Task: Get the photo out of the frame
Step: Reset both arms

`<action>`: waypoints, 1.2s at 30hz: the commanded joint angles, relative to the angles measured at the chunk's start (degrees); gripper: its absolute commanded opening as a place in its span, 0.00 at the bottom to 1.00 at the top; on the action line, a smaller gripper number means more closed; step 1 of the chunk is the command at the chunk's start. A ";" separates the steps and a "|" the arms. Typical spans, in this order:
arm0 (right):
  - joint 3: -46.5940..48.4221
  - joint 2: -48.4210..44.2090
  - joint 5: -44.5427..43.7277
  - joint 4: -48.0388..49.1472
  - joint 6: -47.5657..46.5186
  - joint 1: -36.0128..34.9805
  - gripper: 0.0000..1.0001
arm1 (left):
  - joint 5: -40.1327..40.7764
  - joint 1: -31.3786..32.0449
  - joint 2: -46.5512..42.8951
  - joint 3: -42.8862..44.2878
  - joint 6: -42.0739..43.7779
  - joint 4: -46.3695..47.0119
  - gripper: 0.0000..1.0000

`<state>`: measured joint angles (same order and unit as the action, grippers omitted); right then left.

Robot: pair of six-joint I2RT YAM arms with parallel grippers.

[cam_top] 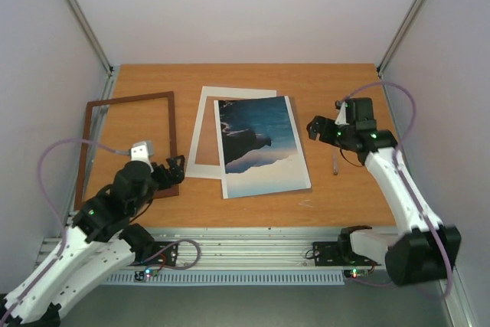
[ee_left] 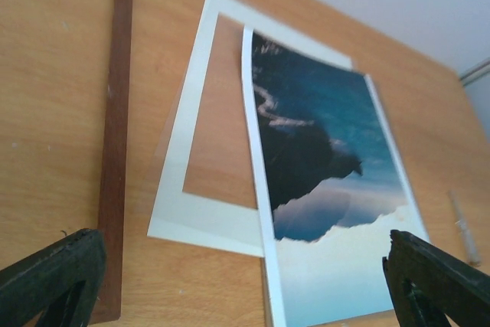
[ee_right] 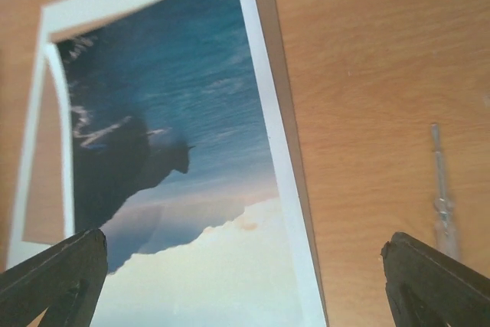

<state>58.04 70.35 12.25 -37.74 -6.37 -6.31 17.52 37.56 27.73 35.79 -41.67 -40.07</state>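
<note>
The photo [cam_top: 260,143] lies flat on the surface [cam_top: 344,82], out of the frame [cam_top: 173,135], and roughly midway between the two arms. Its left part overlaps a cream mat board [cam_top: 200,139]. Along its right edge a thin brown strip [ee_right: 266,5] shows. We take this to be a backing board under the print, though the view is too narrow to be sure. The frame is an empty dark reddish-brown rectangle lying to the left of the mat, apart from the photo.

The left gripper [cam_top: 172,168] hangs near the frame's near right corner. Its fingers are spread wide and hold nothing. The right gripper [cam_top: 321,129] hovers just beyond the photo's right edge. Its jaws are also parted wide, and nothing sits between them. A small clear stick-like tool [cam_top: 334,163] rests on the surface just to the right of the photo, near the right gripper but not touching it.
</note>
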 commanded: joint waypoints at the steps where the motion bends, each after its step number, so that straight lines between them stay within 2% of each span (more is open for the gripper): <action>1: -0.78 -12.23 -1.82 -7.62 0.82 0.33 0.99 | 4.13 -0.43 -6.75 6.95 1.40 -10.14 0.99; 9: 1.50 -34.00 -4.11 -18.19 1.10 0.33 0.99 | 6.34 -0.38 -14.48 17.06 5.05 -22.43 0.99; 13: -2.42 -43.39 -2.81 -17.43 0.56 0.29 0.99 | 5.98 -0.38 -18.46 16.38 7.09 -23.84 0.99; 17: -7.03 -50.56 -6.21 -16.32 1.94 0.29 0.98 | 5.91 -0.38 -23.25 14.39 7.25 -22.31 0.99; 22: -7.42 -52.45 -9.08 -16.33 2.72 0.27 0.99 | 8.68 -0.38 -26.11 13.91 6.63 -23.17 0.99; 36: -7.38 -50.38 -8.93 -17.15 3.29 0.31 0.98 | 8.86 -0.39 -25.23 13.87 4.93 -24.38 0.99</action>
<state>50.61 19.81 4.67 -54.22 -3.66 -6.31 25.96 37.50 2.24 49.89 -36.25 -64.31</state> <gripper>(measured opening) 0.985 0.995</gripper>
